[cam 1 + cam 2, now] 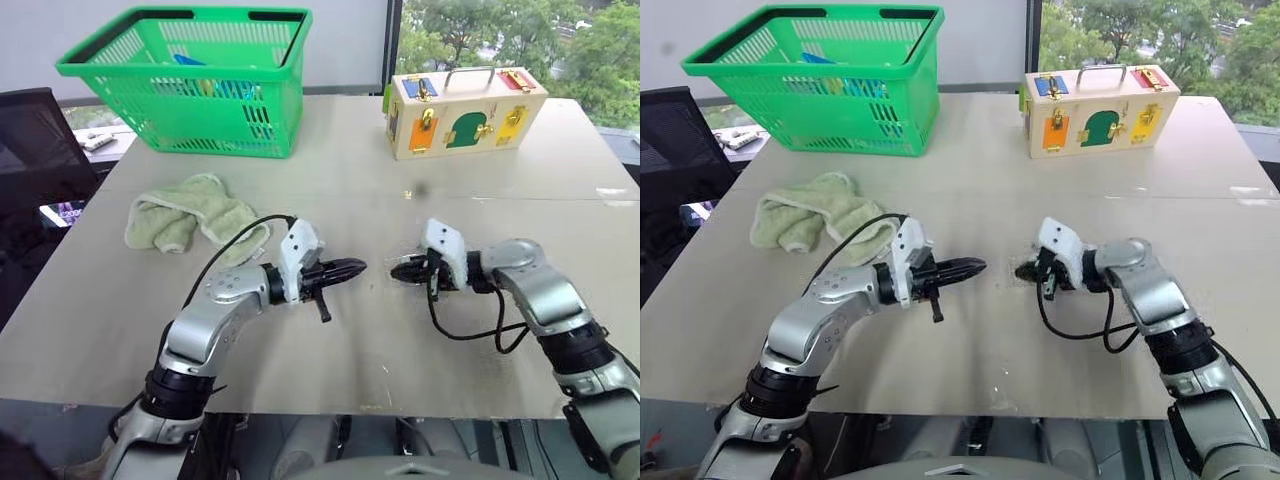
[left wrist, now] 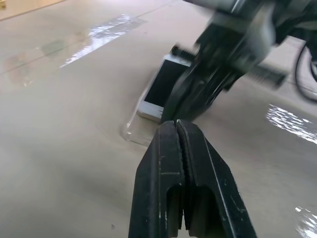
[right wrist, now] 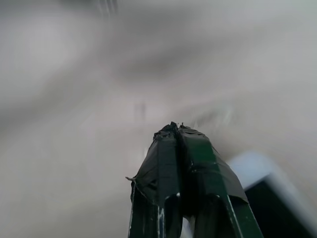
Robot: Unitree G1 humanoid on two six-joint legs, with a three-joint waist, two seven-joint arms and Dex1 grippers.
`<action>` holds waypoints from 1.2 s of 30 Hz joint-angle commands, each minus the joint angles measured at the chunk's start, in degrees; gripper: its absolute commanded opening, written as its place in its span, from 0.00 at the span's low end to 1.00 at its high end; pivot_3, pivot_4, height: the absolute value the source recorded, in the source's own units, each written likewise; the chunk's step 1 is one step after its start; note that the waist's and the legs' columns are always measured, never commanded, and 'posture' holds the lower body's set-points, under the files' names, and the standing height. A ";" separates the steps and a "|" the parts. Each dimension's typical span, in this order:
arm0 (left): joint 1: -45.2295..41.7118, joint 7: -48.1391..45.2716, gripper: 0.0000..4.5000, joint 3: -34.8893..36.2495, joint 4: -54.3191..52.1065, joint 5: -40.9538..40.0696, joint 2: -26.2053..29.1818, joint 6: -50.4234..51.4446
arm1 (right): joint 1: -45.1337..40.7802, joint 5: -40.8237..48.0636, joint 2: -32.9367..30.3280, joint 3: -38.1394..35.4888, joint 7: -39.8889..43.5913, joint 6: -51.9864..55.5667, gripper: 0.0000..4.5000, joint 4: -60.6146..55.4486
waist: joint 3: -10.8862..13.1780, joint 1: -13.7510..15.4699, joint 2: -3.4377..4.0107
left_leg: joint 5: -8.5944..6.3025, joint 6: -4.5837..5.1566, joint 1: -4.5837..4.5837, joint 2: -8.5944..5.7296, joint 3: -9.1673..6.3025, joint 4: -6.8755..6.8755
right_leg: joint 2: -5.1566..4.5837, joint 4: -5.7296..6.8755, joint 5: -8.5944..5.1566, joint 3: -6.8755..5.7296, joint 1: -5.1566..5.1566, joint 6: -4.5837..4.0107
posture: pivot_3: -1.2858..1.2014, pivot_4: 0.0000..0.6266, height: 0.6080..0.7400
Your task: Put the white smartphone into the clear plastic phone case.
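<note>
The white smartphone (image 2: 161, 89) lies on the table (image 1: 350, 180), partly inside the clear plastic phone case (image 2: 132, 130), just under the right gripper (image 2: 171, 116). Both the right and left gripper (image 1: 358, 266) have fingers pressed together, holding nothing. Seating it likely needs gentle downward presses along the edges. The phone has a black screen and white bezel.

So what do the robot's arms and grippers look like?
Both arms are silver-grey metal with black joints. Each wrist carries a white block and a looping black cable. The left gripper and right gripper each have two black tapered fingers.
</note>
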 commanded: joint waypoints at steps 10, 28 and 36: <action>-2.89 -0.79 0.00 -4.19 5.51 4.37 -0.59 -1.55 | 7.75 3.40 -10.95 -14.76 -13.80 11.22 0.74 -15.66 | 0.31 1.22 0.04 | -0.01 0.01 -0.10 -0.01 0.05 0.05 | -0.04 0.00 -0.02 -0.01 -0.12 0.01 | 0.52 0.24 1.00; -7.44 -4.79 0.00 -9.04 19.16 10.96 -4.84 -8.91 | 14.71 0.12 -20.52 -14.14 -18.28 7.20 0.01 -10.13 | 0.43 1.18 -0.01 | 0.03 0.08 -0.13 -0.01 0.10 0.09 | -0.06 -0.05 -0.01 -0.01 -0.11 0.02 | 0.52 0.24 1.00; -10.36 -4.39 0.00 -9.88 20.86 12.50 -7.80 -8.10 | 13.07 -2.18 -21.18 -7.96 -16.40 3.91 0.01 -6.23 | 0.46 1.01 -0.04 | 0.08 0.15 -0.14 -0.01 0.10 0.10 | -0.05 -0.04 -0.01 -0.01 -0.05 0.02 | 0.52 0.24 1.00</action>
